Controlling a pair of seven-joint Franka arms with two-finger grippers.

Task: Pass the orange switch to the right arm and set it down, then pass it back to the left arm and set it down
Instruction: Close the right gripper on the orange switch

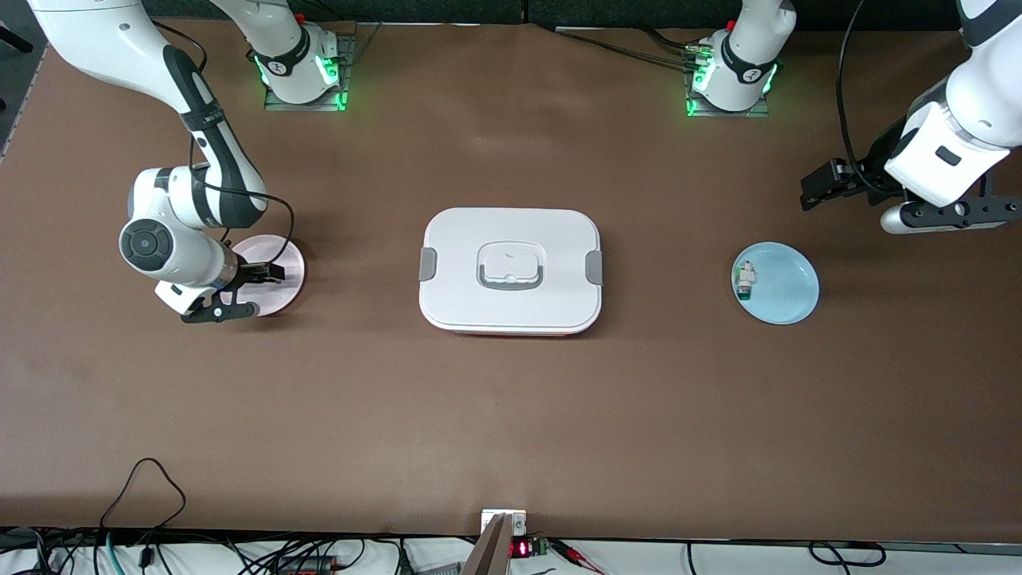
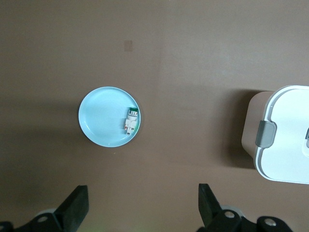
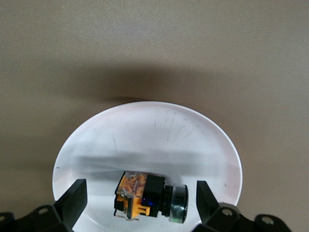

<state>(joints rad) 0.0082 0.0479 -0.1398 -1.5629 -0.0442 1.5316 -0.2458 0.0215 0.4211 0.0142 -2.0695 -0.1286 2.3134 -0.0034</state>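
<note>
Two robot arms stand at the table, each with one gripper: the right gripper (image 1: 259,289) over the pink plate and the left gripper (image 1: 810,192) up near the left arm's end of the table. One white box (image 1: 511,270) sits at the middle. There are two plates, one on each side of the box: a pink plate (image 1: 294,259) toward the right arm's end and a light blue plate (image 1: 786,283) toward the left arm's end. There are two small components: one orange switch (image 3: 149,195) on the pink plate and one white-and-green component (image 1: 745,279) on the blue plate.
</note>
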